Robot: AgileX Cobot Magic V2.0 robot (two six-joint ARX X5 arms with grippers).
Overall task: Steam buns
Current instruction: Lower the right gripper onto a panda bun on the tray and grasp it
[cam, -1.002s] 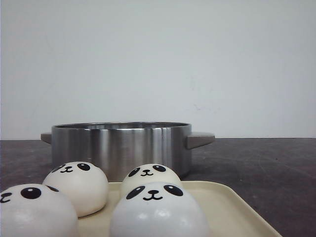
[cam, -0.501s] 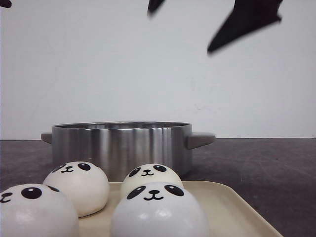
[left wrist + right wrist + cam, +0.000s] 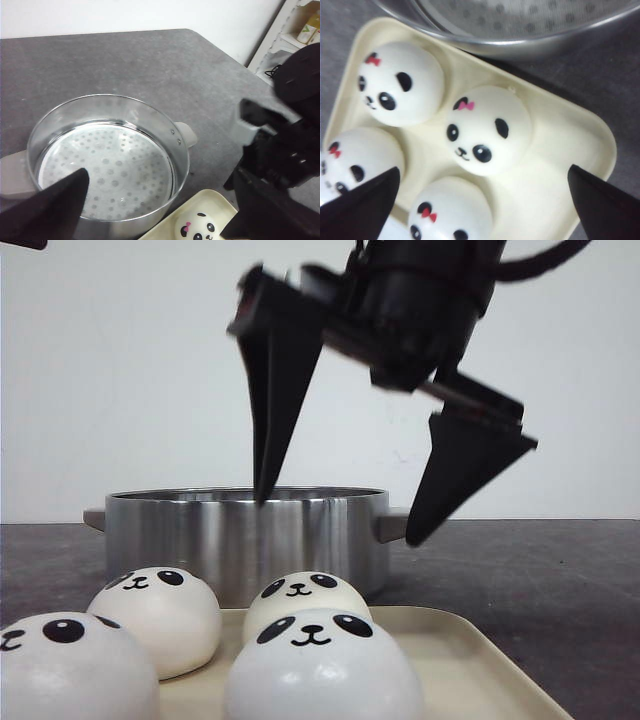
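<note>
Plain white wall (image 3: 130, 370) fills the whole back of the front view, flat and evenly lit, with only a couple of faint scuff marks on it. Below it runs a dark grey tabletop (image 3: 530, 580), kind of mottled and matte, like stone or rough laminate. In the left wrist view that same grey surface (image 3: 100, 60) has a rounded corner out beyond the fingertips, meeting the white wall. Off past the fingertips to one side there's a pale shelving unit (image 3: 295, 30) with something yellowish sitting on it, too blurry to make out. Lighting is soft and diffuse, shadows very mild.
</note>
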